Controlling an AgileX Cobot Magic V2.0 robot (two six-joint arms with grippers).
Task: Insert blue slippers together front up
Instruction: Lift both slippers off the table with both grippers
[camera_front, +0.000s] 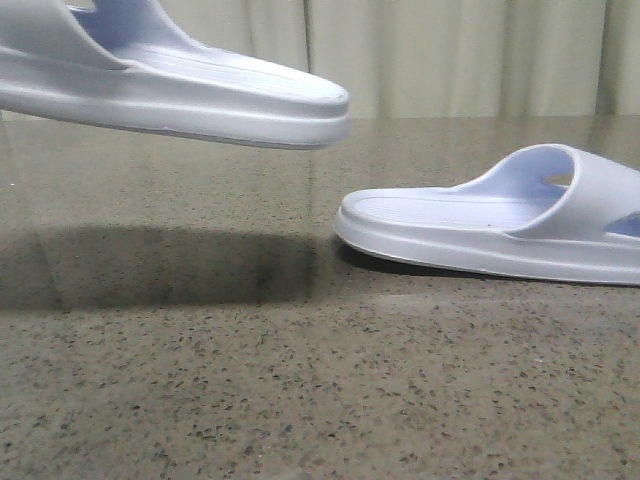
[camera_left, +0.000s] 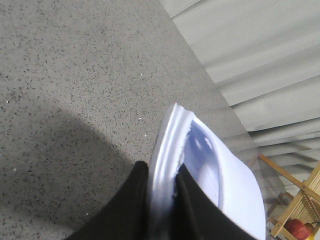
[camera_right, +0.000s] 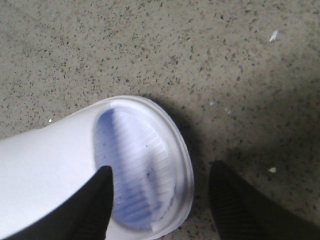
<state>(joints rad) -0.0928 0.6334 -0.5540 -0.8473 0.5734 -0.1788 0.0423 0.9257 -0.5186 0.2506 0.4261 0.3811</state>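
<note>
One pale blue slipper (camera_front: 200, 95) hangs in the air at the upper left of the front view, sole down and roughly level. My left gripper (camera_left: 162, 167) is shut on the edge of this slipper (camera_left: 235, 190), one black finger on each side of the sole. The other slipper (camera_front: 480, 225) lies flat on the table at the right, strap toward the right. My right gripper (camera_right: 161, 170) is open over the rounded end of that slipper (camera_right: 50, 160): one finger is above the ribbed footbed, the other is outside the rim over the table. Neither gripper shows in the front view.
The table (camera_front: 300, 400) is speckled grey-brown stone, with the lifted slipper's shadow at the left. A pale curtain (camera_front: 450, 60) hangs behind the table's far edge. A wooden rack holding something red (camera_left: 300, 220) stands beyond the table in the left wrist view.
</note>
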